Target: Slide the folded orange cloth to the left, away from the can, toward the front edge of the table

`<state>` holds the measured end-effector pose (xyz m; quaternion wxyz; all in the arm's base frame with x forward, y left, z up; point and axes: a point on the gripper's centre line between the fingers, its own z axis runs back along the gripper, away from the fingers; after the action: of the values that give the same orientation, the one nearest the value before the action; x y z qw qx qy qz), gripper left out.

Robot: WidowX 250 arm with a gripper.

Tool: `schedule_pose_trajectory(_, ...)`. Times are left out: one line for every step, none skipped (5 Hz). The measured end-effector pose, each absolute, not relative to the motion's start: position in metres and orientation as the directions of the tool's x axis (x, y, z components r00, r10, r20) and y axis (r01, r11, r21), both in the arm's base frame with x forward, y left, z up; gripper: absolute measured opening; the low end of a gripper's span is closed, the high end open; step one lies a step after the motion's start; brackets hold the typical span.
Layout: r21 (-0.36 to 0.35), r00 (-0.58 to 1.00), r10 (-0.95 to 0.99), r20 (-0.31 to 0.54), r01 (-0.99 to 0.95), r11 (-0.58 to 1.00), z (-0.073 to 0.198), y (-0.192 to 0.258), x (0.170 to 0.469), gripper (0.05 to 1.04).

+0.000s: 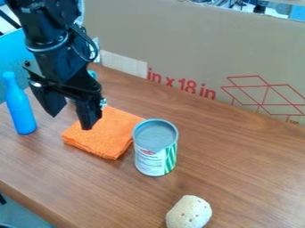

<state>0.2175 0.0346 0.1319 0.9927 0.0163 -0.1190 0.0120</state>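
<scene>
The black gripper (pixel 71 121) hangs from the upper left, open, with a gap between its fingers and nothing held there. Its right finger is in front of a folded orange cloth (pixel 102 141) that lies on the wooden table. Left of the gripper, a blue bottle-shaped object (pixel 19 107) stands upright. A can (pixel 155 156) with a white and green label stands upright beside the cloth's right corner. Near the front edge of the view lies a pale, rounded object with small dark spots (pixel 189 212). A small teal and silver item behind the gripper is mostly hidden.
A large cardboard panel (pixel 196 49) with red print stands along the table's back edge. The wooden table (pixel 250 164) reaches to the right, and its front edge runs across the lower left. A blue surface (pixel 12 46) is at the far left.
</scene>
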Motion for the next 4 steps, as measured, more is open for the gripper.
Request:
schedule_pose_trajectory(0.027,0.976,0.021,0.219,-0.027,0.999,0.128,0.034,0.216,1.001)
schedule_pose_trajectory(0.023,0.978,0.023,0.209,-0.028,0.999,0.114,0.039,0.236,1.001)
schedule_pose_trajectory(0.040,0.965,0.009,0.262,-0.020,0.999,0.100,0.043,0.263,1.001)
schedule_pose_trajectory(0.038,0.952,-0.009,0.306,-0.003,0.999,0.077,0.043,0.290,1.001)
